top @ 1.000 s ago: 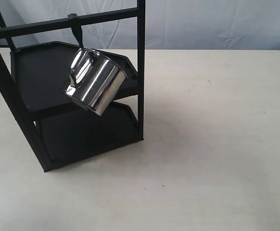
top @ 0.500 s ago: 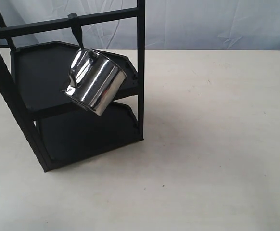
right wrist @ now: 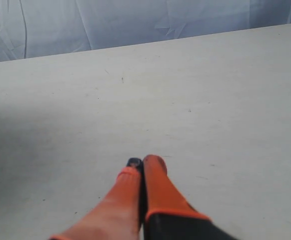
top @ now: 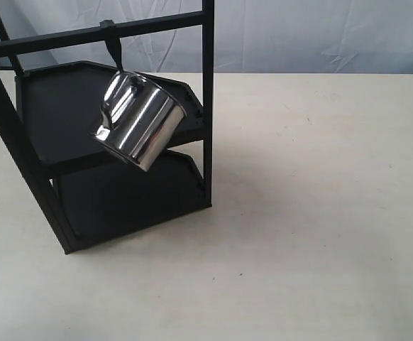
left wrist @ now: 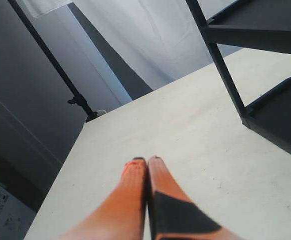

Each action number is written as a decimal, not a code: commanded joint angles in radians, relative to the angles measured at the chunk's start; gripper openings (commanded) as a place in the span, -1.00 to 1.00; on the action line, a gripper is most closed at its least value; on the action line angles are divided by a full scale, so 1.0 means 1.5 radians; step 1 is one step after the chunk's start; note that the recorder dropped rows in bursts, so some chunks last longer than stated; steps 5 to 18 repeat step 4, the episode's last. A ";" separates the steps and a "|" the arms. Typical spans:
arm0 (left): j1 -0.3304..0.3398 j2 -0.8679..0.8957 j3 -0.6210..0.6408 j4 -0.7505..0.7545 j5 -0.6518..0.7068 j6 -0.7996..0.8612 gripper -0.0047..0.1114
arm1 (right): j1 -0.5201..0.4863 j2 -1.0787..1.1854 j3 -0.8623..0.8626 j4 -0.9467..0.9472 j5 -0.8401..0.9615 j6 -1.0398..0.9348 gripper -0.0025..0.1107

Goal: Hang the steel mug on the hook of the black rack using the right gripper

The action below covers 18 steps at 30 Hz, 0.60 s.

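The steel mug (top: 141, 121) hangs tilted by its looped handle from the hook (top: 113, 48), a slim black peg under the crossbar of the black rack (top: 207, 85) at the left of the exterior view. Neither arm shows in the exterior view. My right gripper (right wrist: 144, 161) is shut with its orange pads pressed together and nothing between them, above bare table, far from the mug. My left gripper (left wrist: 146, 160) is also shut and empty, over the table near a lower corner of the rack (left wrist: 225, 75).
The pale table (top: 320, 213) stretches to the right of the rack. A light cloth backdrop (top: 320, 35) hangs behind it. In the left wrist view a dark stand pole (left wrist: 55, 65) rises beyond the table's edge.
The hanging mug has swung very slightly on the hook. Nothing else has moved.
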 commanded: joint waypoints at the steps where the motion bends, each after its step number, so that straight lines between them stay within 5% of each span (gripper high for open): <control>1: -0.001 -0.003 0.000 -0.001 -0.005 -0.002 -0.89 | 0.001 -0.004 0.003 -0.001 -0.006 -0.002 -0.97; 18: -0.001 -0.003 0.000 -0.001 -0.005 -0.002 -0.89 | 0.001 -0.004 0.003 -0.001 -0.006 -0.002 -0.97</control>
